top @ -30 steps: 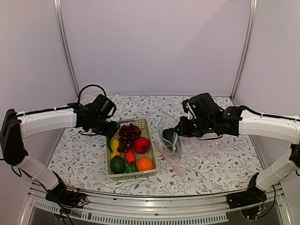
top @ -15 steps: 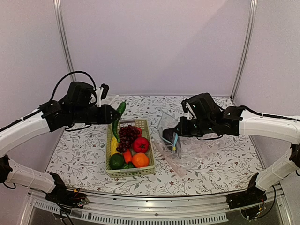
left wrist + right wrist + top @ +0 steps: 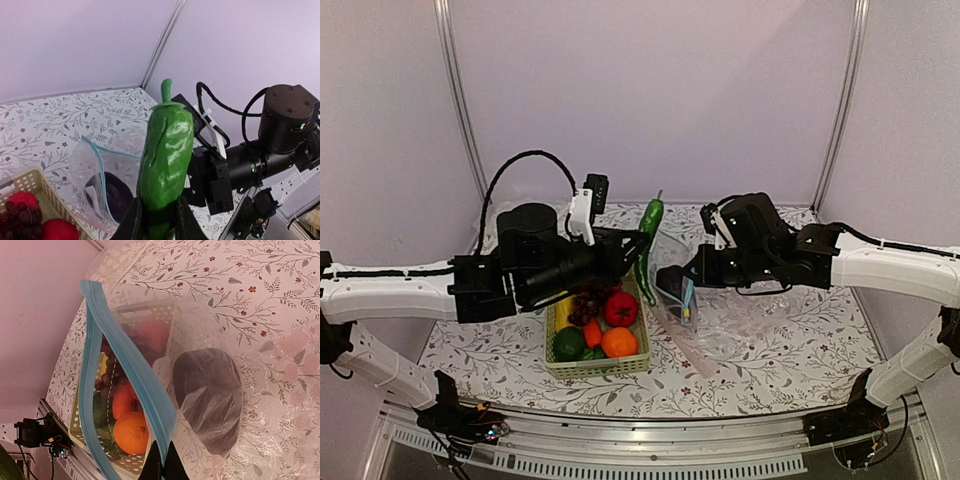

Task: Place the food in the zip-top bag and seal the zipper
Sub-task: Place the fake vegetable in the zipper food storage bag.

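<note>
My left gripper (image 3: 640, 258) is shut around the middle of a long green vegetable (image 3: 649, 228), held upright in the air just left of the zip-top bag (image 3: 682, 300). In the left wrist view the vegetable (image 3: 167, 150) stands between my fingers (image 3: 134, 220), with the open bag (image 3: 95, 165) behind it. My right gripper (image 3: 692, 283) is shut on the light-blue zipper (image 3: 135, 375) and holds the bag mouth up and open. The purple eggplant (image 3: 210, 395) lies inside the bag.
The pale green mesh basket (image 3: 600, 372) sits left of the bag with grapes (image 3: 585, 300), a red fruit (image 3: 621, 309), an orange (image 3: 619, 342), a carrot (image 3: 592, 333) and a dark green fruit (image 3: 568, 344). A clear bubbly sheet (image 3: 760, 325) lies under and right of the bag.
My left gripper took the green vegetable from the basket, lifted it and carried it right, up to the bag mouth. My right gripper kept its hold on the bag.
</note>
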Available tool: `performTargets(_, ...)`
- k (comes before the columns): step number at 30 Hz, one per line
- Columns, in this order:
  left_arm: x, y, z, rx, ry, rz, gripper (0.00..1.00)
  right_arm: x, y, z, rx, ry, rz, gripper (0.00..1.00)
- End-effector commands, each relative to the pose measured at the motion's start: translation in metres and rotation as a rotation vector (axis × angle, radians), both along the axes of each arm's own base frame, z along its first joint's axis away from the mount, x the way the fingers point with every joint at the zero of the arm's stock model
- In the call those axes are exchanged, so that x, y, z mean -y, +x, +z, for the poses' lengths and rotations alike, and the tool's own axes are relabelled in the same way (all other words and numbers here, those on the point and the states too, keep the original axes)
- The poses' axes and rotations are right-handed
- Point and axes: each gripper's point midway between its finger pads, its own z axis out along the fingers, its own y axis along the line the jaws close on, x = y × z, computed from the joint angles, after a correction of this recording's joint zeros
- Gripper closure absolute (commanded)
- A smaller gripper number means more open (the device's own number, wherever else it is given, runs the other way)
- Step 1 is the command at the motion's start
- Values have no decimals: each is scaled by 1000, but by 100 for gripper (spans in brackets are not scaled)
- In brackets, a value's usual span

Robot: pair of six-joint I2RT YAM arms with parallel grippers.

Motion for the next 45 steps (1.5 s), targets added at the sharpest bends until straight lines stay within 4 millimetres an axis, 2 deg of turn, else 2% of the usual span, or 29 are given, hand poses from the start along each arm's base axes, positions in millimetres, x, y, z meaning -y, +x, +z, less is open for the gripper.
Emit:
performTargets(1,9,10,31,195,-89,102,83,-6,0,12,24,25,3,100)
performTargets(7,25,20,24,280,-86,131,83,-6,-2,14,22,34,6,100)
performTargets(12,42,19,18,378,-69,98,83,-8,-2,16,18,40,10,100)
performTargets(20,42,28,-19,386,47,145,83,-3,-3,19,23,41,1,100)
performTargets(25,41,30,-40,306,78,148,83,-1,-2,21,29,36,-9,100)
performTargets(34,40,25,-84,61,151,126,83,1,1,23,37,33,-31,100)
performTargets(38,43,20,-96,-16,171,106,77,0,2,21,33,30,-34,100)
performTargets(41,49,15,-99,-52,169,68,70,0,3,21,34,28,-36,100)
performTargets(43,51,13,-98,-69,177,53,59,1,3,21,36,27,-38,100)
performTargets(45,52,11,-94,-78,184,44,54,2,3,21,36,26,-40,100)
